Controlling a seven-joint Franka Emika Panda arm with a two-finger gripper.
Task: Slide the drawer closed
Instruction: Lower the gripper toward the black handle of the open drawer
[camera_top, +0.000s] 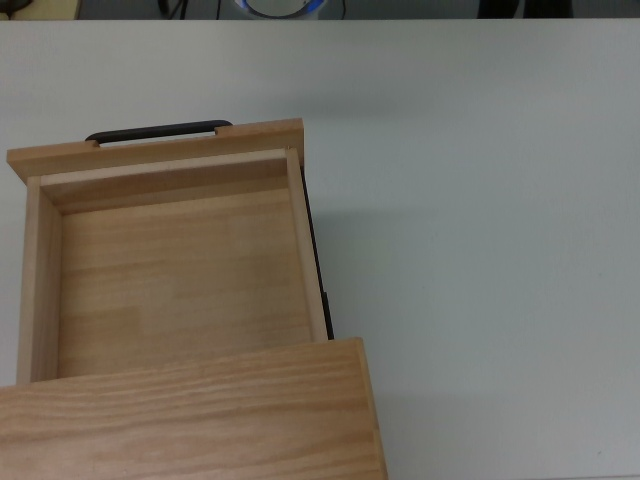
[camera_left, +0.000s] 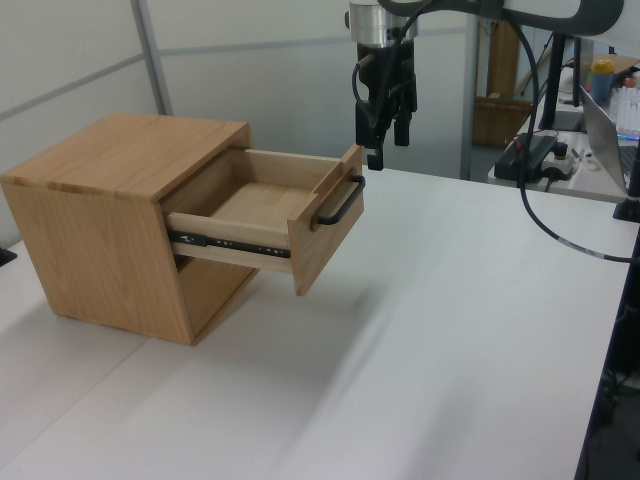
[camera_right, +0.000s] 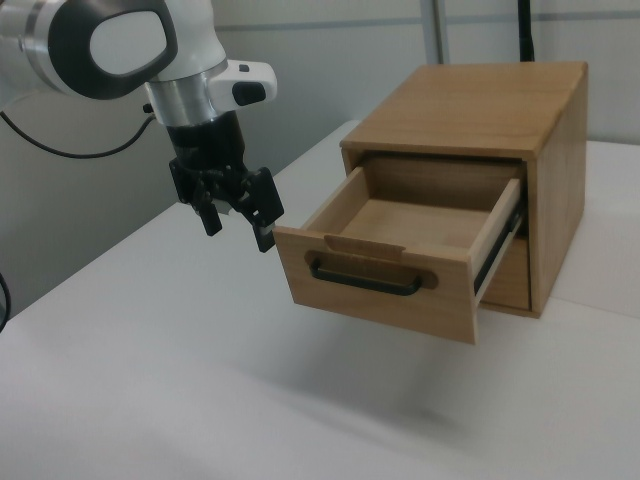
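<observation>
Wooden cabinet (camera_left: 120, 215) sits on the white table (camera_left: 450, 330), one of each, and its single drawer (camera_right: 400, 262) is pulled far out, empty, its one black bar handle (camera_right: 365, 279) facing away from the cabinet. One gripper (camera_right: 238, 222) hangs just off the front panel's corner, touching nothing, fingers spread wide and holding nothing. I'd judge closing hasn't begun: the next move calls for meeting the front panel squarely and pushing straight toward the cabinet.
</observation>
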